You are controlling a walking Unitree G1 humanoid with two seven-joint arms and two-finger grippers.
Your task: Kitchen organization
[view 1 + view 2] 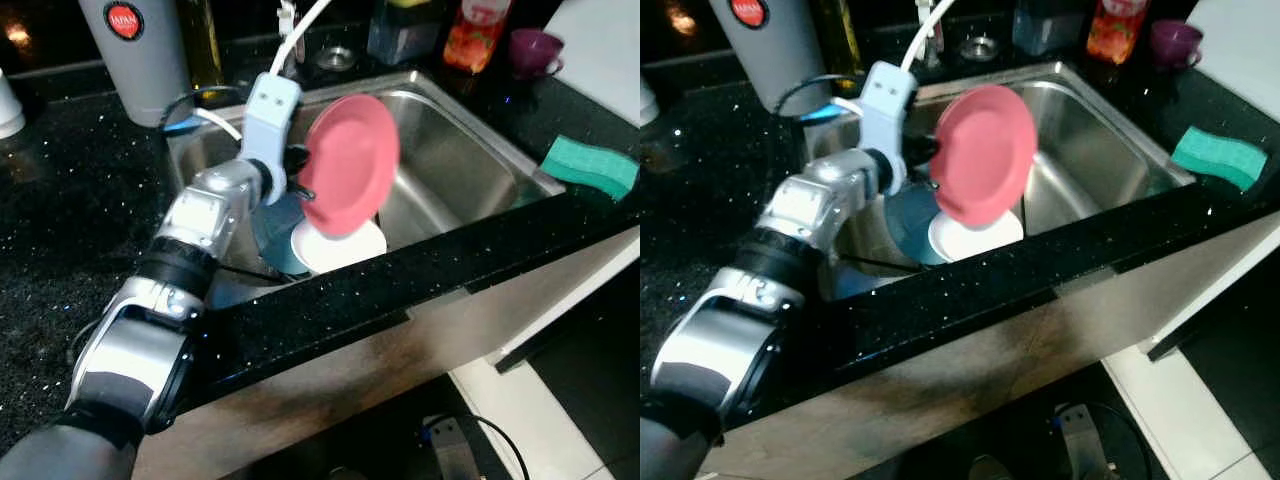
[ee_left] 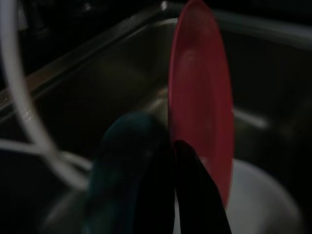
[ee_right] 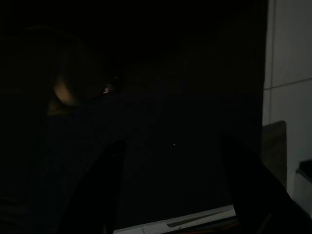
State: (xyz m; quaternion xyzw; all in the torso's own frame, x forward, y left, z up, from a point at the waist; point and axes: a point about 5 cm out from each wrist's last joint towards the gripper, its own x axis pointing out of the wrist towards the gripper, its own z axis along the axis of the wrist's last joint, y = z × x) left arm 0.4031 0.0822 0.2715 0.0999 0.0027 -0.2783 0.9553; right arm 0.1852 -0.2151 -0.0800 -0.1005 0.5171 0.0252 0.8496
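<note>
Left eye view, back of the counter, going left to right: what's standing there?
Grey canister → dark bottle → drain fitting → clear container → orange-labelled bottle → purple cup.

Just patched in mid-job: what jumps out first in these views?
The left tool holds a pink plate on edge above the steel sink. Beneath it lie a white bowl and a teal plate. A green sponge sits on the black counter at the sink's right.
</note>
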